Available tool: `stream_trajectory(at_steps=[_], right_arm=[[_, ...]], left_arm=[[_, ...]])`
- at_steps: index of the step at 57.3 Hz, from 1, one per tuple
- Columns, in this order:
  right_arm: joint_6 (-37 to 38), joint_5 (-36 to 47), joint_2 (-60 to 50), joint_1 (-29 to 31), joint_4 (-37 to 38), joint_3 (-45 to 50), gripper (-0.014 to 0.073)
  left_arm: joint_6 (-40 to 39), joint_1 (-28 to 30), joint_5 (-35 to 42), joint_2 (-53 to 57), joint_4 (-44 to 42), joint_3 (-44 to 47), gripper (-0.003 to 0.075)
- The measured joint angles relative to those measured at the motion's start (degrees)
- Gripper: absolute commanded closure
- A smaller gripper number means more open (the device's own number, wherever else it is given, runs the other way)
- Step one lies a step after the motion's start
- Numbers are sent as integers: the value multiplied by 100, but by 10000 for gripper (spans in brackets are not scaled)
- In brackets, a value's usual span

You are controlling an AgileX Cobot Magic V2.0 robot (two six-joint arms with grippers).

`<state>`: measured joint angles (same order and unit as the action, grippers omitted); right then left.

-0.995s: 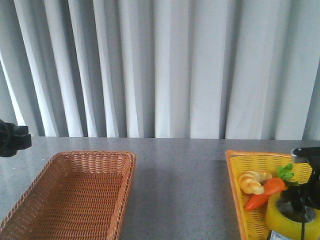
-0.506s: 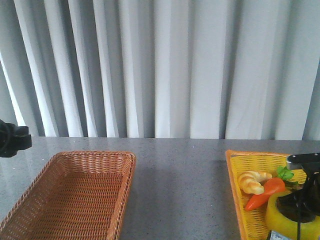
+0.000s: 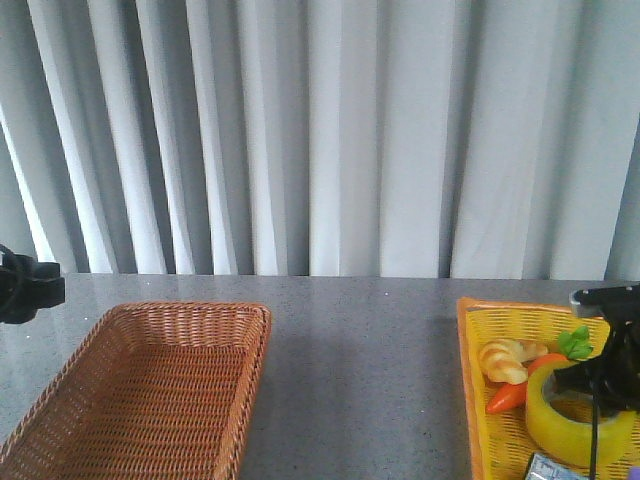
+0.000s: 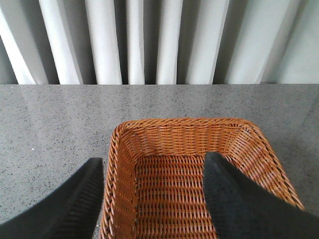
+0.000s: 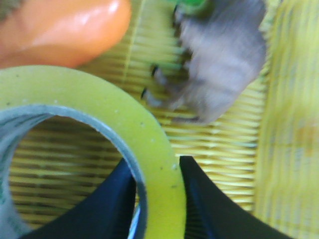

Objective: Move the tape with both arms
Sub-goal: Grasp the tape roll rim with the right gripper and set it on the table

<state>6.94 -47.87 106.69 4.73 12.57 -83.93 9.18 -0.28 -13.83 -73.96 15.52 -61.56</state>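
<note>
The right pincer [image 5: 154, 199] is being held closed on the wall of the tape [image 5: 94, 114]: in the right wrist view one finger is seen inside the ring against the pale core and the other outside against the yellow rim, with the wall pinched between them. In the front view the right pincer [image 3: 600, 385] is being seen over the far-right side of the tape [image 3: 578, 420], which is lying flat or nearly so in the yellow basket [image 3: 478, 420] at the right end of the counter [image 3: 360, 380]. Whether the roll is being lifted clear of the basket floor cannot be told. A toy carrot [image 3: 520, 388] is touching or just beside the roll on its left, and a toy croissant [image 3: 505, 360] is lying beyond it.

The step in hand is judged to be the pick-up by the right arm. The next move is being called for as a straight lift out of the basket, with the carrot left undisturbed, then a carry toward the middle of the counter for a handover.

The left pincer [image 4: 154, 196] is being held wide apart and empty above the near end of the brown wicker basket [image 4: 189, 129], well apart from the tape.
</note>
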Motion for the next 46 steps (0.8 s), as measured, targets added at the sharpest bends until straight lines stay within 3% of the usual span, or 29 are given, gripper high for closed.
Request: stream_trajectory(at_steps=[12, 23, 35, 46], right_arm=[[-283, -479, -204, -102, -255, -1080, 589], [-941, -580, -475, -880, -563, -1919, 585], [-1195, -613, -273, -1983, -842, -1983, 584], [-1284, -622, 289, -2523, -874, -1983, 577]], left_arm=[[0, 0, -17, 0, 0, 0, 286], [0, 0, -47, 0, 0, 0, 286], [0, 0, -57, 0, 0, 0, 286], [0, 0, -100, 0, 0, 0, 286]])
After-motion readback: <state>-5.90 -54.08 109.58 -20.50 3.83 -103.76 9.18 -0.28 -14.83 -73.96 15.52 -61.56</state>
